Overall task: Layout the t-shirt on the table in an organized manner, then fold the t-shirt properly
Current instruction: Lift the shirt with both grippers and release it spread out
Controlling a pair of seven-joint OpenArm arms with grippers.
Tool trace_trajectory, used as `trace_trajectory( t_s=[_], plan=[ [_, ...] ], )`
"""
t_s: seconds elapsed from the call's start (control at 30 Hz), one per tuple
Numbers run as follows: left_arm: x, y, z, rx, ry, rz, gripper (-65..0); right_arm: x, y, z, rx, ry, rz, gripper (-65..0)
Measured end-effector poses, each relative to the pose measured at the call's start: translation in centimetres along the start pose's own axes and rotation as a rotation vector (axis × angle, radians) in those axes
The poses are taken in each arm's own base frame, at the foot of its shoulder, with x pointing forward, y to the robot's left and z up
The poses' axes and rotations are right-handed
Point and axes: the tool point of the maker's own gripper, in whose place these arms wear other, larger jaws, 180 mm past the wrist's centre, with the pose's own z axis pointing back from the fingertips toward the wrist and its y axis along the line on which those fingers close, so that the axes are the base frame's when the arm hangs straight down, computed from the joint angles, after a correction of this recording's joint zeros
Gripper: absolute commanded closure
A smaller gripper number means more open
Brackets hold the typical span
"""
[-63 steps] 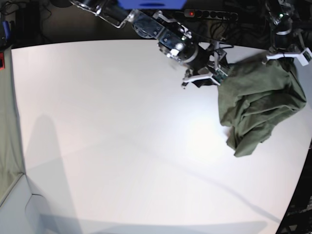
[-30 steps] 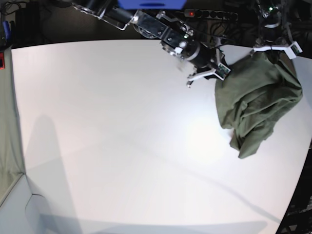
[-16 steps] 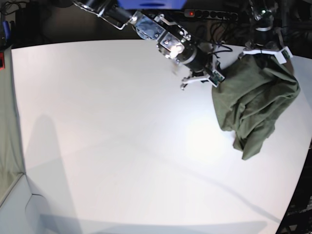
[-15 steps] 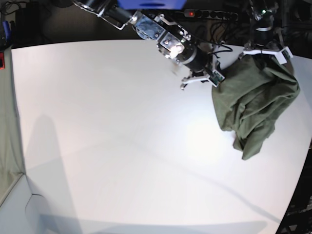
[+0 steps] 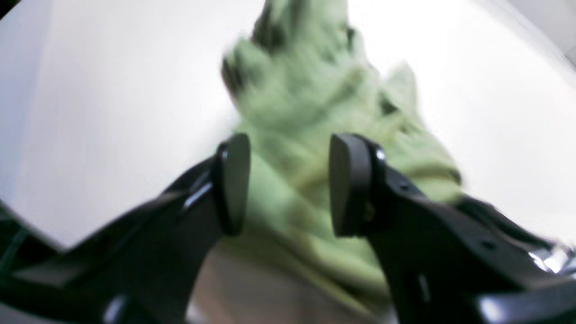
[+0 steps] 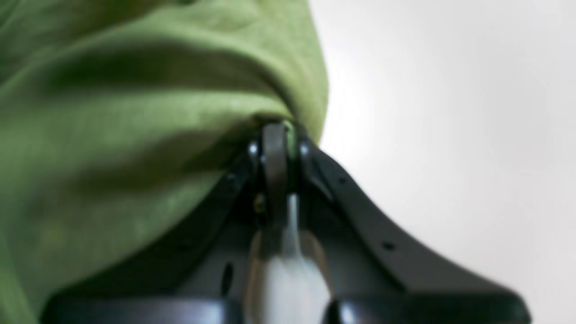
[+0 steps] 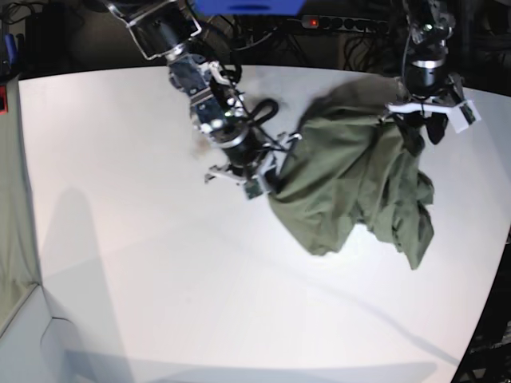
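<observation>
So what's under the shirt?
White table shows all around the shirt, so it lies on that. Whatever is beneath the bunched cloth is covered.

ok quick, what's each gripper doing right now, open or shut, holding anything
Left gripper: open, jaws apart with the t-shirt between and below them, not clamped.
Right gripper: shut on the t-shirt's edge.

Worktop (image 7: 120, 263): bare white across near half and far-left side, wide room for a hand to pass there. Obstacle: t-shirt (image 7: 351, 183), bunched heap far-right, stretched btwn right hand (image 7: 257, 182) mid-worktop and left hand (image 7: 423, 112) near far edge. Far edge: cables and power strip (image 7: 343, 24) just behind. Pale cloth strip (image 7: 14, 223) along one side edge.
</observation>
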Motion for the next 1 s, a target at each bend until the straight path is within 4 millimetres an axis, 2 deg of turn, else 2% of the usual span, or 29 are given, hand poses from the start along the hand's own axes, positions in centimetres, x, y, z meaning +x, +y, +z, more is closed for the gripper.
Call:
trace_trajectory(
  t_s=[0.13, 0.2, 0.3, 0.37, 0.5, 0.57, 0.67, 0.8, 1.0],
  plan=[
    [2.1, -1.4, -1.4, -0.034, -0.067, 0.013, -28.5, -0.1, -8.1, 3.5, -0.206, 0.011, -0.059, 0.0],
    [2.4, -2.7, -2.2, -0.061, -0.069, 0.024, -28.5, 0.0, -10.3, 5.0, -0.27, 0.014, -0.082, 0.0],
    [1.9, -5.7, -3.8, -0.134, 0.001, 0.048, -28.5, 2.1, -12.1, 6.2, -0.322, -0.055, -0.107, 0.0],
    [2.5, -7.2, -4.6, -0.169, 0.007, 0.048, -28.5, 2.9, -12.2, 6.3, -0.327, -0.071, -0.112, 0.0],
    [1.4, -9.9, -6.2, -0.23, 0.087, 0.05, -28.5, 0.4, -11.8, 6.6, -0.323, 0.031, -0.133, 0.0],
    [0.7, -11.7, -7.0, -0.271, 0.107, 0.054, -28.5, -0.3, -11.6, 6.7, -0.32, 0.069, -0.14, -2.7],
    [-0.7, -13.2, -7.9, -0.302, 0.148, 0.055, -29.4, -0.6, -11.7, 6.6, -0.319, 0.095, -0.144, -9.0],
    [-1.7, -13.0, -8.2, -0.291, 0.174, 0.057, -35.6, -1.1, -11.6, 6.8, -0.319, 0.108, -0.147, -16.8],
    [-3.4, -12.6, -8.8, -0.27, 0.223, 0.07, -36.2, -1.7, -11.5, 7.1, -0.319, 0.117, -0.146, -18.9]
  ],
)
